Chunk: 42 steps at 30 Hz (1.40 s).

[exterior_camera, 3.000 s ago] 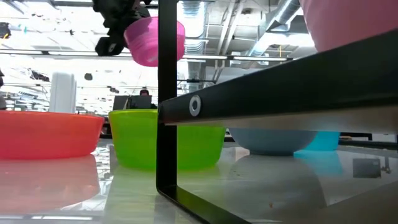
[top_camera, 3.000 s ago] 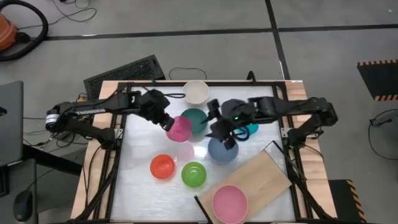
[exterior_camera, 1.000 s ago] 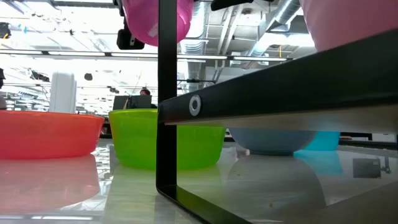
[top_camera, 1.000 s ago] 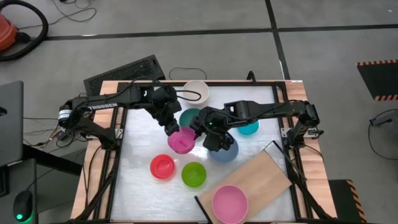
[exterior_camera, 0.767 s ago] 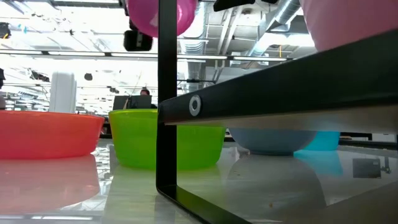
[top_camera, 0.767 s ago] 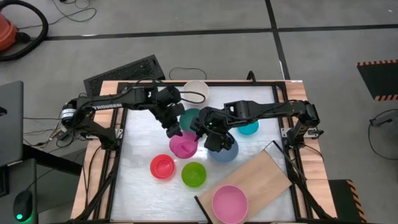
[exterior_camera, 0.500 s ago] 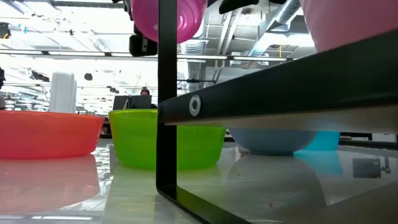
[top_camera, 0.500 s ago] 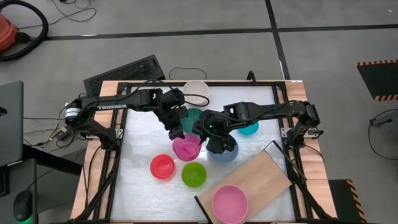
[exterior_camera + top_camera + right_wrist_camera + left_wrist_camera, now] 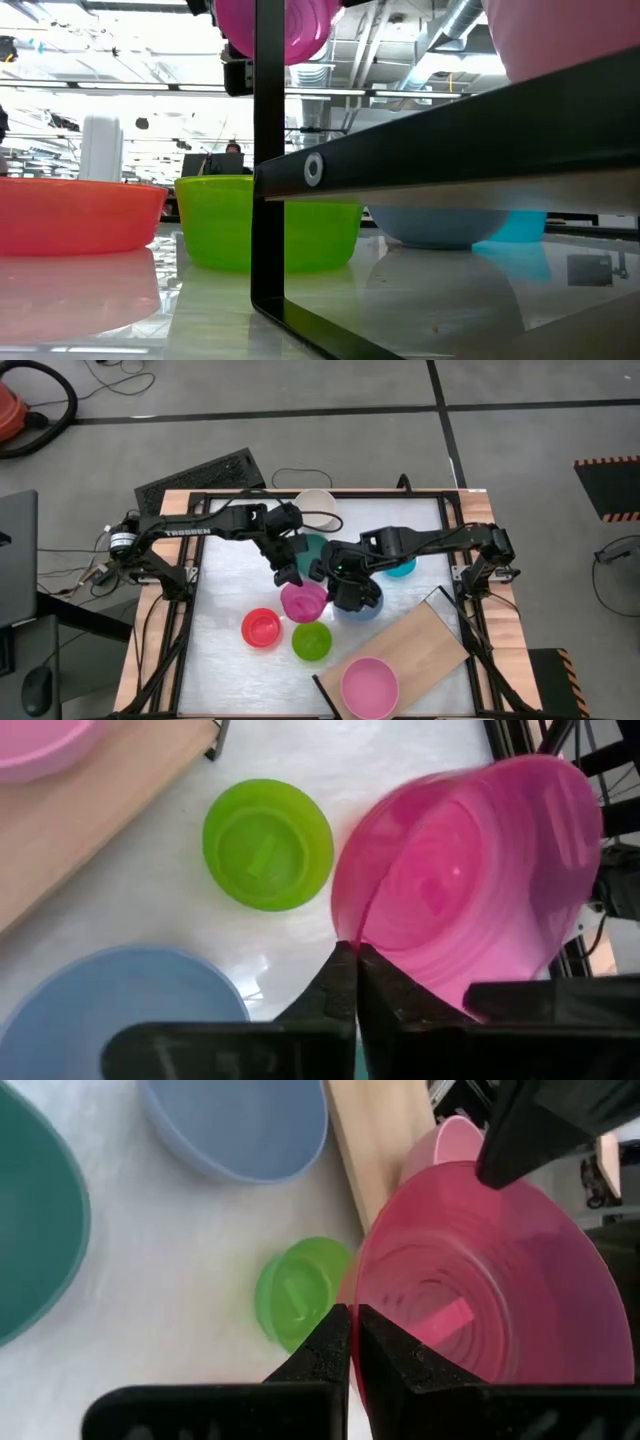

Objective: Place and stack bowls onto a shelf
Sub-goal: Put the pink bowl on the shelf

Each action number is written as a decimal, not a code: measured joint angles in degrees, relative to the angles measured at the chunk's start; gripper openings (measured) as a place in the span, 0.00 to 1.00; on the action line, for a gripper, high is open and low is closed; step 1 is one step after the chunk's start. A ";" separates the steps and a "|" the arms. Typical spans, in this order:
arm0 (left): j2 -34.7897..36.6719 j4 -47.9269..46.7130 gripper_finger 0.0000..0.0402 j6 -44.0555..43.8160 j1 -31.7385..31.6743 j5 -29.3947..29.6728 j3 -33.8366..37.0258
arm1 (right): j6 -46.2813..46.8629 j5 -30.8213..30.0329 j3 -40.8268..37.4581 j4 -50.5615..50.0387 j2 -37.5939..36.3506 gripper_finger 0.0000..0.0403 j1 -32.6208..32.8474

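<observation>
The magenta bowl [image 9: 303,600] hangs in the air above the counter [image 9: 225,605], held from two sides at once. The left tool [image 9: 347,1342] is pinched shut on one part of its rim, and the right tool [image 9: 347,970] is pinched shut on its opposite rim. In the low view the magenta bowl [image 9: 275,28] sits high, well clear of the bowls standing below.

Directly beneath and just beside it on the counter are the green bowl [image 9: 311,640] and the red bowl [image 9: 261,628]. The slate bowl [image 9: 361,603] lies close on its far side from the red one, under the right arm. The teal bowl [image 9: 312,547] and cyan bowl [image 9: 401,566] sit behind it, with the white bowl [image 9: 316,506] farther back still.

The shelf [image 9: 415,645] stands diagonally beyond the slate bowl, well apart from the magenta bowl, with the pink bowl [image 9: 369,685] on its near end.
</observation>
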State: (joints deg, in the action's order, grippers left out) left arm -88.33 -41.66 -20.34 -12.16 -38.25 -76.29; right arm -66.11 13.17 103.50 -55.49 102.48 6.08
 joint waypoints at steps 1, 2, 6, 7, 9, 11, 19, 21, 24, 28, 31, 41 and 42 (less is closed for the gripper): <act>0.00 0.20 0.00 0.25 0.00 -0.19 0.00 | 0.02 0.23 0.00 0.07 0.00 0.04 -0.02; 0.00 0.39 0.00 0.52 0.00 -0.25 0.00 | 0.03 0.49 0.00 0.10 0.00 0.04 -0.03; 0.00 0.85 0.00 1.73 0.00 0.61 0.00 | 0.04 0.52 0.00 -0.02 0.00 0.04 0.05; 0.01 1.15 0.00 2.09 0.02 1.36 0.00 | 0.04 0.52 0.00 -0.16 0.00 0.04 0.03; 0.00 1.90 0.01 3.11 0.02 2.29 0.00 | 0.07 0.51 0.00 -0.28 0.00 0.04 0.03; 0.07 2.78 0.05 4.24 0.02 2.27 0.00 | 0.08 0.50 -0.02 -0.26 0.00 0.04 0.03; 0.11 4.74 0.28 8.11 -0.48 2.49 -0.02 | 1.36 0.39 -0.02 -0.01 0.00 0.04 0.00; 0.11 4.70 0.34 8.21 -0.91 2.76 -0.02 | 1.66 0.29 -0.02 0.00 0.00 0.04 -0.02; 0.11 4.64 0.42 9.12 -1.72 3.01 -0.02 | 1.79 0.19 -0.02 -0.10 0.00 0.04 -0.22; 0.11 5.26 0.47 11.11 -3.15 2.98 -0.11 | 1.77 0.21 -0.02 -1.40 0.00 0.04 -0.21; 0.11 4.12 0.48 13.23 -4.77 3.01 -1.08 | 2.20 0.21 -0.02 -2.54 0.00 0.04 -0.22; 0.17 -6.38 0.48 17.58 -10.72 3.62 -10.44 | 23.38 -4.41 -0.02 -12.49 -2.08 0.04 -2.50; 0.17 -7.54 0.48 17.91 -11.13 4.21 -11.83 | 27.05 -5.10 -0.02 -14.00 -2.77 0.04 -2.57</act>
State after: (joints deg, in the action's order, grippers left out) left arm -88.16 -49.20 -2.43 -23.30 -34.04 -88.12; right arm -39.06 8.07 103.48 -69.50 99.71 3.51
